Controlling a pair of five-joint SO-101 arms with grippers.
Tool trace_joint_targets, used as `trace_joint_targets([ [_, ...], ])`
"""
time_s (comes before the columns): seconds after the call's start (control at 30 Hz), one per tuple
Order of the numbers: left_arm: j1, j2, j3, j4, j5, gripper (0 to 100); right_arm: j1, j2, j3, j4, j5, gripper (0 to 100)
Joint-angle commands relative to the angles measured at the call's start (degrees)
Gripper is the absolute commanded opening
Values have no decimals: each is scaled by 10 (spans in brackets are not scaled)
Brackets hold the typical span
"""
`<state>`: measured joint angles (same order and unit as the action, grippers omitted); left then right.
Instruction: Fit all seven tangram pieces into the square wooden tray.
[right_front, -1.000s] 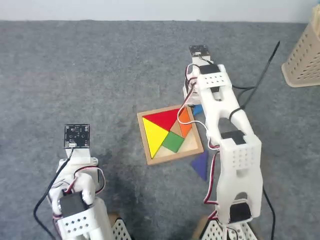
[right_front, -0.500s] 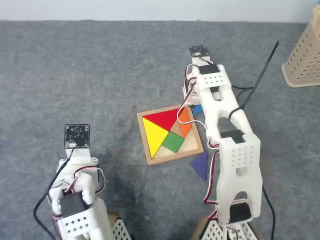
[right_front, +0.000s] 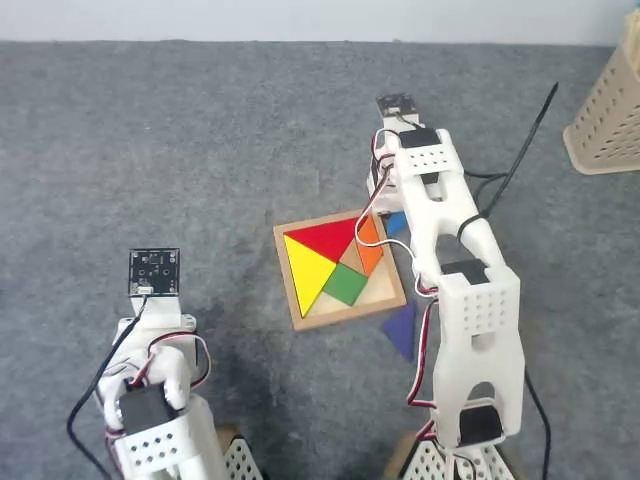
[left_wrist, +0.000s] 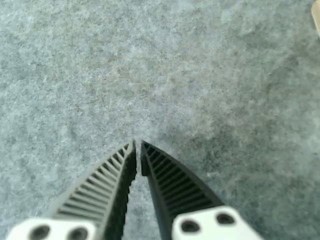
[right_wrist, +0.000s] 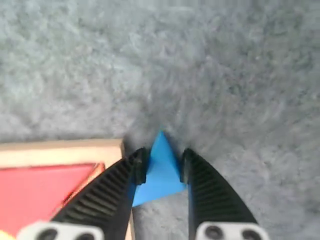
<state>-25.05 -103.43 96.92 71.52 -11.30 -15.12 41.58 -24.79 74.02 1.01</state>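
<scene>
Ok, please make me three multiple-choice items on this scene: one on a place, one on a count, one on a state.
1. Where is the blue triangle?
A) inside the tray
B) on the carpet by the tray's corner, between the right claw's fingers
C) under the left claw
2. How many coloured pieces lie in the tray?
A) two
B) four
C) seven
3. The left claw is:
A) shut, empty
B) wide open
C) holding a piece
Answers: 1 B, the right wrist view shows it there; 2 B, red, yellow, green, orange; 3 A, its fingers meet over carpet.
</scene>
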Motion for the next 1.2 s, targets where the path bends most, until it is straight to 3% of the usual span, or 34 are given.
trace_joint_targets([
  [0.0,-2,-8,-4,4,-3,13,1,-67,-16,41,80,94],
  [0.23,-2,-8,-4,4,-3,13,4,-82,-16,68,158,94],
  [0.37,-2,-8,-4,4,-3,13,0,-79,-15,68,163,100],
  [0.57,-2,-8,-4,4,-3,13,-1,-81,4,55,104,189],
  [0.83,-2,-8,-4,4,-3,13,0,-68,10,54,32,191],
  [1.17,-2,-8,-4,4,-3,13,-10,-10,9,42,22,188],
])
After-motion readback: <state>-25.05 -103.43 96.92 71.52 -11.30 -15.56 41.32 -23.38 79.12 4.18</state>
